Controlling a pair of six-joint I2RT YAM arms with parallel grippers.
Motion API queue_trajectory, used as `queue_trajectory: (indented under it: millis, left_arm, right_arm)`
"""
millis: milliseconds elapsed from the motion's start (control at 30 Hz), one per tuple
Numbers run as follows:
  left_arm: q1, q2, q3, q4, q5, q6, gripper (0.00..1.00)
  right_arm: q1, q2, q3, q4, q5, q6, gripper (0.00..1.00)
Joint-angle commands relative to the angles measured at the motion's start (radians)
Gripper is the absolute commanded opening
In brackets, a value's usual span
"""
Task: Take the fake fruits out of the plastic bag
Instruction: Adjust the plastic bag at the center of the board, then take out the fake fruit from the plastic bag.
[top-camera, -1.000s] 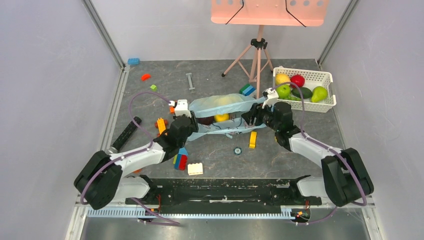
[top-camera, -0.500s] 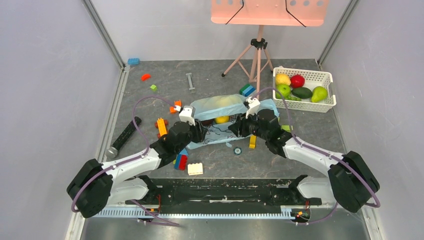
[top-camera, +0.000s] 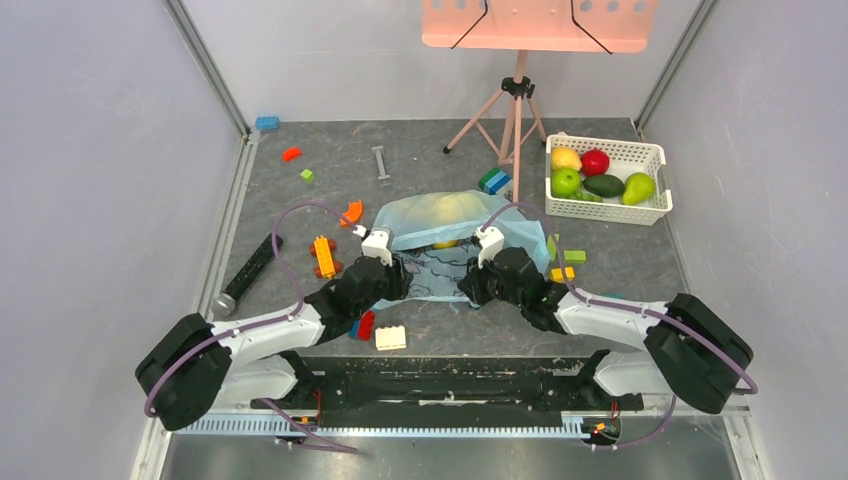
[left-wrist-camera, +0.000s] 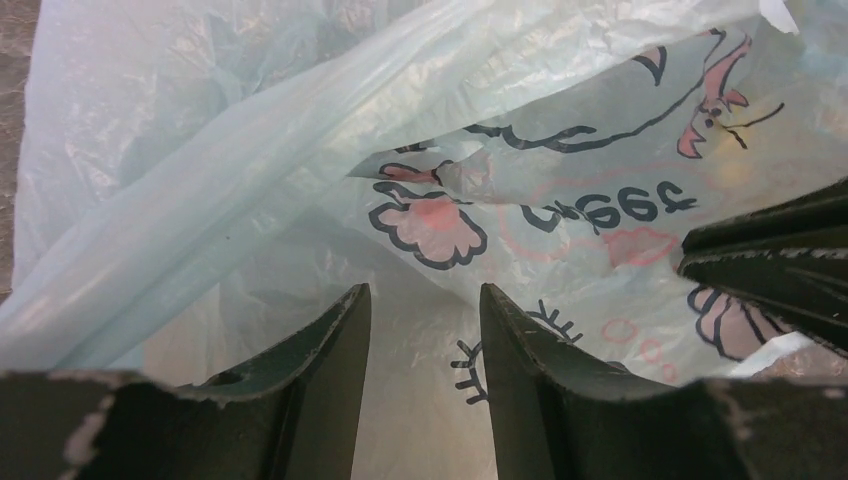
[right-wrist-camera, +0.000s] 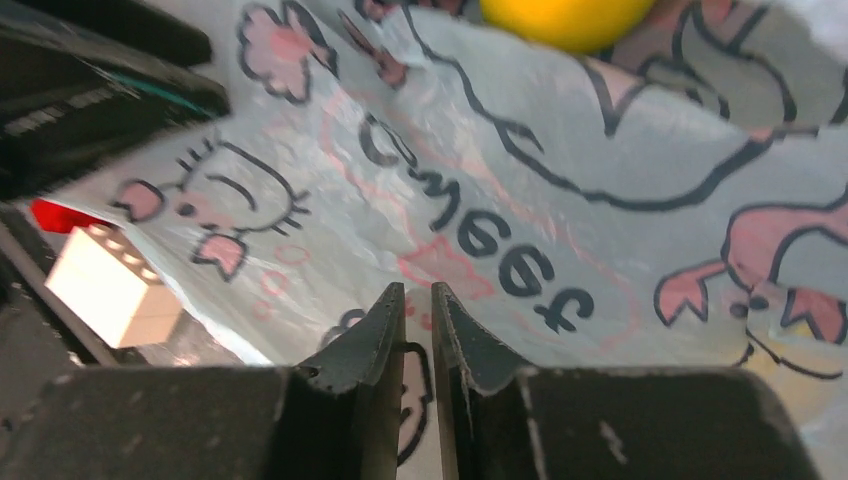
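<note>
We see the plastic bag (top-camera: 440, 215) lying crumpled on the table (top-camera: 620, 270), its near edge on our side of both arms' fingers. Its pink-and-dark cartoon print carries one line of dark lettering, seen back to front through the film, and we cannot read it. A yellow fruit (right-wrist-camera: 560, 18) shows past a fold of the bag. The left gripper (left-wrist-camera: 425, 300) stands partly open over the film, clasping nothing we can see. The right gripper (right-wrist-camera: 418, 295) is nearly closed, with a thin slit left. We cannot tell whether film is pinched there.
</note>
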Motion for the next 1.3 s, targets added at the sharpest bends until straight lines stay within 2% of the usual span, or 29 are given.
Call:
queue_trajectory:
  millis: [0,233,367,500,667,800,1267]
  left_arm:
    - [-0.006,-0.029,0.023,-0.027,-0.056,-0.062,0.53]
    - [-0.006,-0.034,0.07,-0.08,-0.118,-0.011,0.58]
    - [-0.006,-0.027,0.045,-0.024,-0.139,0.006,0.58]
    - [-0.006,-0.03,0.013,0.061,-0.143,0.056,0.58]
    - [-0.006,-0.027,0.001,0.104,-0.154,0.089,0.58]
    - [-0.006,-0.008,-0.016,0.142,-0.148,0.08,0.59]
    - [-0.006,0.04,0.008,0.166,-0.124,0.081,0.59]
  right_arm:
    - [0.035,0.027,-0.032,0.039,0.095,0.008,0.18]
    - [0.088,0.057,-0.022,0.002,0.145,0.002,0.23]
    - [0.095,0.018,0.008,-0.019,0.164,0.007,0.29]
    - [0.095,-0.004,0.096,-0.058,0.2,-0.004,0.46]
    - [0.095,0.059,0.224,-0.081,0.277,0.04,0.67]
    - [0.094,0.146,0.293,-0.082,0.337,0.085,0.76]
    - [0.094,0.319,0.376,0.0,0.516,0.147,0.84]
